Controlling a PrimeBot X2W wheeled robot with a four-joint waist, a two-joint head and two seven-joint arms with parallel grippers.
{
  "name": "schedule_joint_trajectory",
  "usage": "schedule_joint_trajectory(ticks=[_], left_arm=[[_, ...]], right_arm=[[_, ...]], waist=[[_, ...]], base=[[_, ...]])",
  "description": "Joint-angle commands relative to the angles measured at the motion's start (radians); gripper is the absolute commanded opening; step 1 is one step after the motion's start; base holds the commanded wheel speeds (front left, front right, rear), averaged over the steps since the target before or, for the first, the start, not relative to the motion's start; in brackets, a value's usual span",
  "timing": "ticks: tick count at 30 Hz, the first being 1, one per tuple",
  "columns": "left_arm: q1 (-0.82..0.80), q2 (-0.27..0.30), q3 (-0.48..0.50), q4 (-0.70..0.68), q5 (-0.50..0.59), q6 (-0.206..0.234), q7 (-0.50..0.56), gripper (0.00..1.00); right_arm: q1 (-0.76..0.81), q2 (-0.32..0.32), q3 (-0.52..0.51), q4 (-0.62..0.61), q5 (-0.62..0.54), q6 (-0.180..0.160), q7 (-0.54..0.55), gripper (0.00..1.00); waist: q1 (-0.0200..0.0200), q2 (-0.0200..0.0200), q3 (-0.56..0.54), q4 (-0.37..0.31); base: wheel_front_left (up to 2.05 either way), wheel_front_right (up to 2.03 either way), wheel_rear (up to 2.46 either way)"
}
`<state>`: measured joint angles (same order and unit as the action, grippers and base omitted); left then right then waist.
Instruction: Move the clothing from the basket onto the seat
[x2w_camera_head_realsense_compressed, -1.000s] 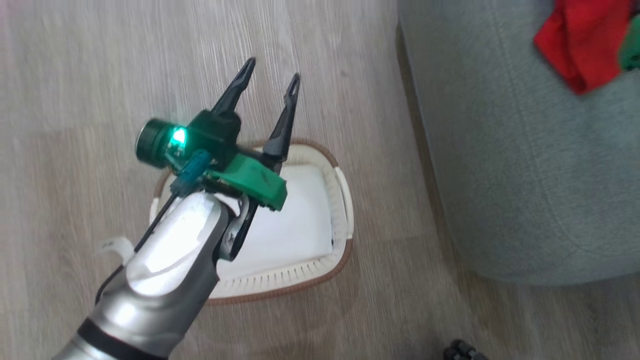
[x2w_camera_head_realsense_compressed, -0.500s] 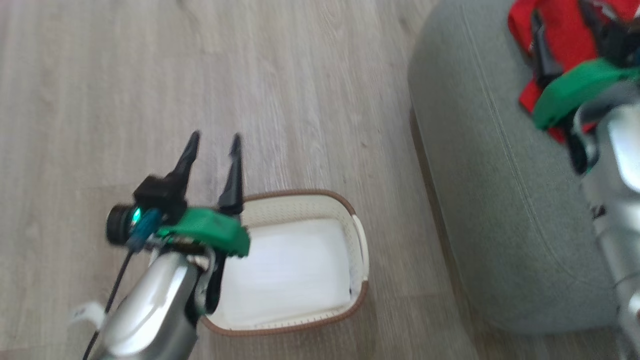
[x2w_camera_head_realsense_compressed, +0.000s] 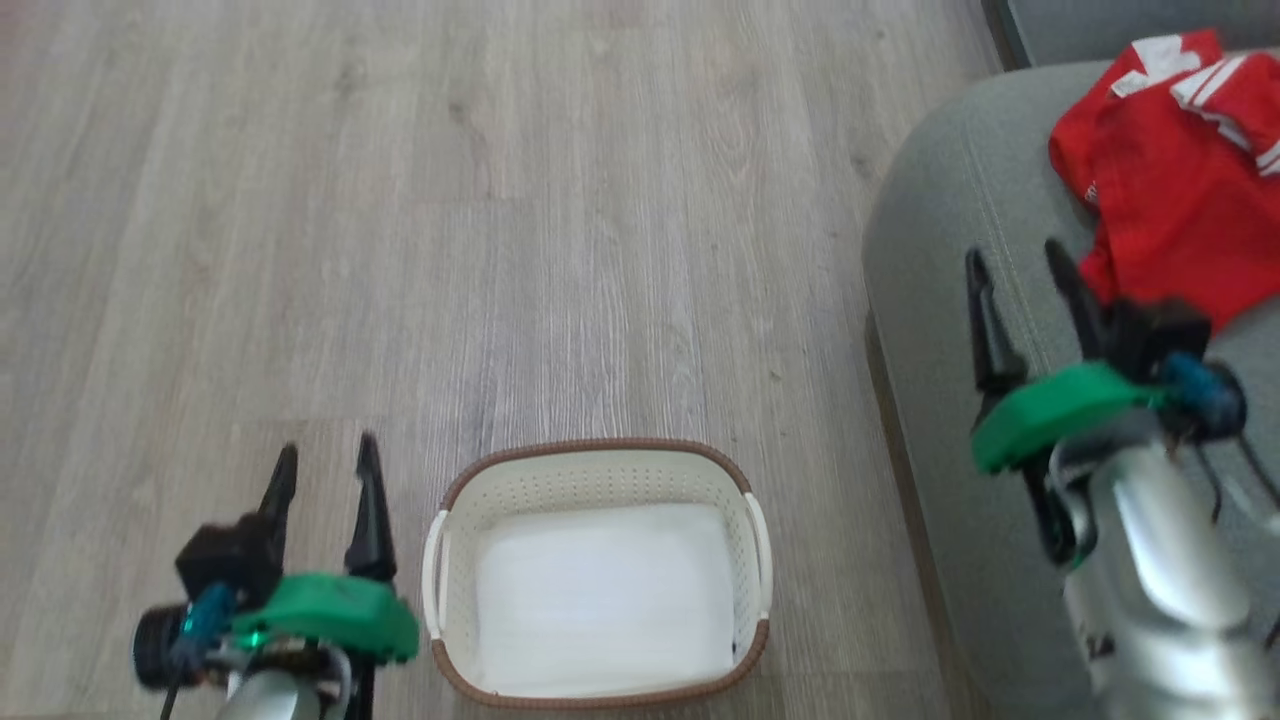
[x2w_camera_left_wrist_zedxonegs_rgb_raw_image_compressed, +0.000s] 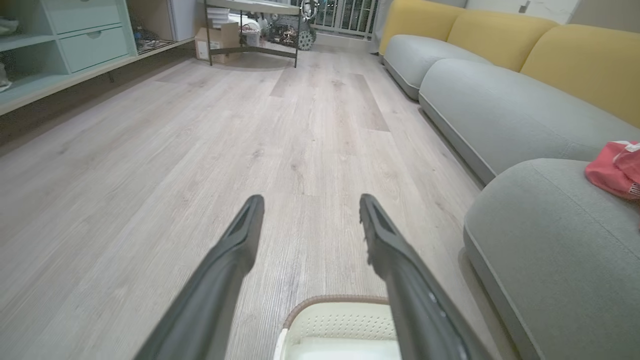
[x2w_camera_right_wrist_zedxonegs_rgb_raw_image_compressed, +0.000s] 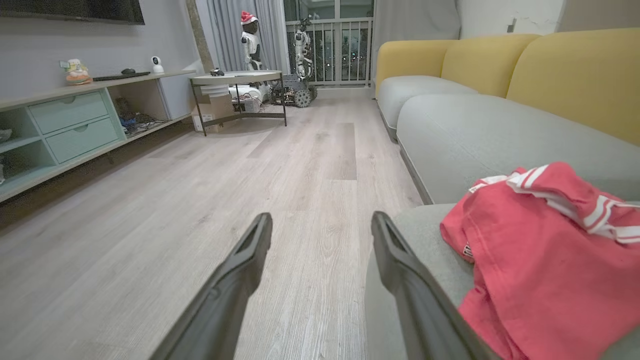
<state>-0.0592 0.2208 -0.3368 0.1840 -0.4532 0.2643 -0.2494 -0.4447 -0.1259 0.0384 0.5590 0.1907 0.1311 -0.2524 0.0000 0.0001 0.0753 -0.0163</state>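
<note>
Step in hand: the close of the job, as I judge it. The basket (x2w_camera_head_realsense_compressed: 600, 446) shows nothing but its bare white bottom, so no garment is left to lift out.
Red jersey: the red jersey (x2w_camera_head_realsense_compressed: 1170, 190), white stripes at its upper edge, lies crumpled on the seat cushion (x2w_camera_head_realsense_compressed: 930, 250), wholly on the fabric and back from the rounded corner. Whether the heap is one garment or more I cannot tell.
Right gripper: the right gripper (x2w_camera_head_realsense_compressed: 1015, 255) hangs over the near part of the cushion, its two dark fingers spread wide with only air between them — holding nothing.
Jersey relative to it: just beyond and to the right of the fingertips, near but apart. In the right wrist view the cloth sits beside the right-hand finger, not between the two.
Left gripper: the left gripper (x2w_camera_head_realsense_compressed: 326, 450) is low over the wood floor (x2w_camera_head_realsense_compressed: 450, 200), just left of the basket's white handle. Its fingers are equally wide apart and empty, well apart from the jersey.
Basket: upright on the floor, between the two arms, beside the cushion but not touching it.
Next move calls for: likely no further grasp — a look to confirm the basket is empty, then drawing the right arm clear without a fingertip catching the thin cloth and dragging it towards the edge.
</note>
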Motion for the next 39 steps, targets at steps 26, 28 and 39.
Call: schedule_joint_trajectory(ticks=[26,28,39], left_arm=[[0.197,-0.068,0.207,-0.14,0.113,-0.074,-0.012,1.0],[0.197,-0.07,0.21,-0.137,0.121,-0.08,-0.012,1.0],[0.198,-0.079,0.215,-0.104,0.135,-0.104,-0.012,1.0]], right_arm=[[0.345,0.076,0.018,-0.276,0.024,0.0,-0.009,1.0],[0.348,0.076,0.017,-0.274,0.025,0.0,-0.009,1.0],[0.352,0.076,0.02,-0.26,0.031,0.0,-0.009,1.0]], waist=[[0.0,-0.0001,-0.098,0.047],[0.0,-0.0001,-0.101,0.049],[0.0,-0.0001,-0.111,0.051]], base=[[0.0,0.0,0.0],[0.0,0.0,0.0],[0.0,0.0,0.0]])
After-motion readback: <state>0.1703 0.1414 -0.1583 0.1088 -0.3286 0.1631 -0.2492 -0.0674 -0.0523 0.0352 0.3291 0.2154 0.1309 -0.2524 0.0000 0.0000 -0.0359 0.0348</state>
